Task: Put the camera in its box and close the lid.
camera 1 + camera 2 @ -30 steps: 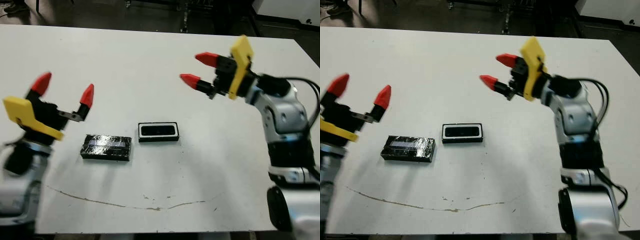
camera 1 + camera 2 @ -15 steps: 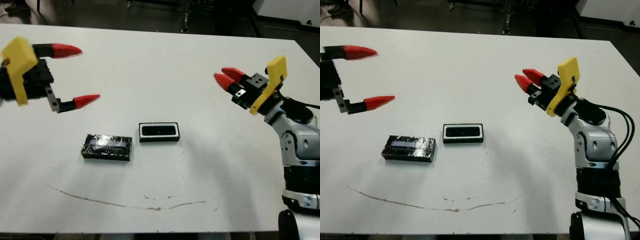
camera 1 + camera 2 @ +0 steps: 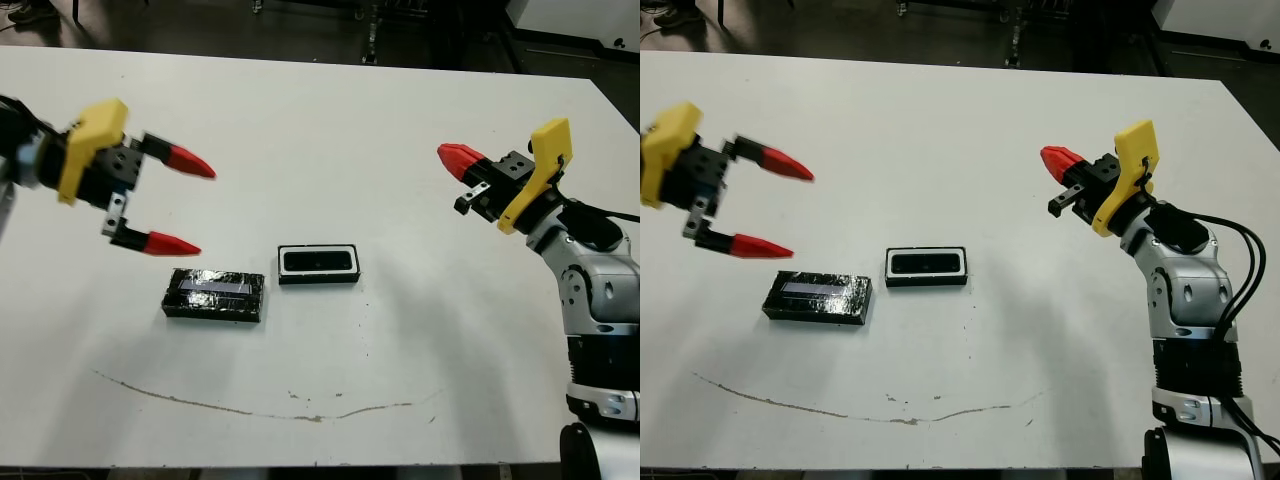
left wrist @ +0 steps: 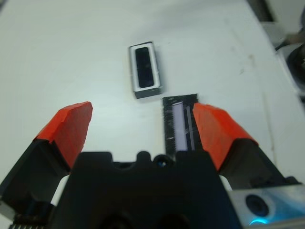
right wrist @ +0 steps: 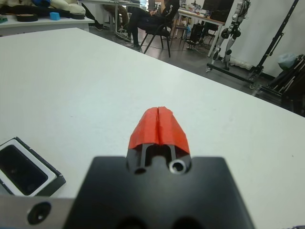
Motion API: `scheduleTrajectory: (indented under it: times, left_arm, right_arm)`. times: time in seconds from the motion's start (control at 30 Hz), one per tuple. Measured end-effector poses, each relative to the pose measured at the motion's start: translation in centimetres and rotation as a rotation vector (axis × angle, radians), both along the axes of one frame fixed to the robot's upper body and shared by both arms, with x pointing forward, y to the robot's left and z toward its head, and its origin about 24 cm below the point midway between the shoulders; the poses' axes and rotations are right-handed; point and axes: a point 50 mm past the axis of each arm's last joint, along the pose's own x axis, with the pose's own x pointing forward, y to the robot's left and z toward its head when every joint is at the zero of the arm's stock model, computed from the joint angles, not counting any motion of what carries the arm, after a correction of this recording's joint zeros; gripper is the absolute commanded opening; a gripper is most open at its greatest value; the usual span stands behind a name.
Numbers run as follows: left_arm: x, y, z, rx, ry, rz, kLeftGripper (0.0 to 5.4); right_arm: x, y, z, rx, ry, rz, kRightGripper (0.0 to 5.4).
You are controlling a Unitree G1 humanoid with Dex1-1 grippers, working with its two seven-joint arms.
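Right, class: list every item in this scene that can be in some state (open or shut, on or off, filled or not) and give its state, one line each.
left gripper: open, fingers spread wide, holding nothing, above the table near the lid.
right gripper: shut, fingertips together, holding nothing.
box: uncovered, with the camera lying inside it.
lid: off the box, lying flat on the table beside it.
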Motion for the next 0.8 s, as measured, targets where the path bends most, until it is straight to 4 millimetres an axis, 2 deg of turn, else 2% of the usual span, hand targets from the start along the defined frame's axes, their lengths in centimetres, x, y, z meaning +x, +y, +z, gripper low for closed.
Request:
scheduleTrajectory:
  times: [0.1,0.4,0.8]
  left_arm:
    - [0.0,-0.4,-0.5,-0.021,0.087,0.006,5.4]
    - [-0.3,-1.0,-1.0,0.01,0.134,-0.011,5.4]
    - [-1.6,-1.0,-3.1,0.133,0.194,-0.01,5.4]
  right_arm:
    - [0.0,0.0,0.0,-0.005,0.001,-0.004,0.02]
    - [0.1,0.2,-0.1,-0.01,0.004,-0.009,0.02]
    - [0.1,0.2,-0.3,-0.018,0.012,-0.015,0.02]
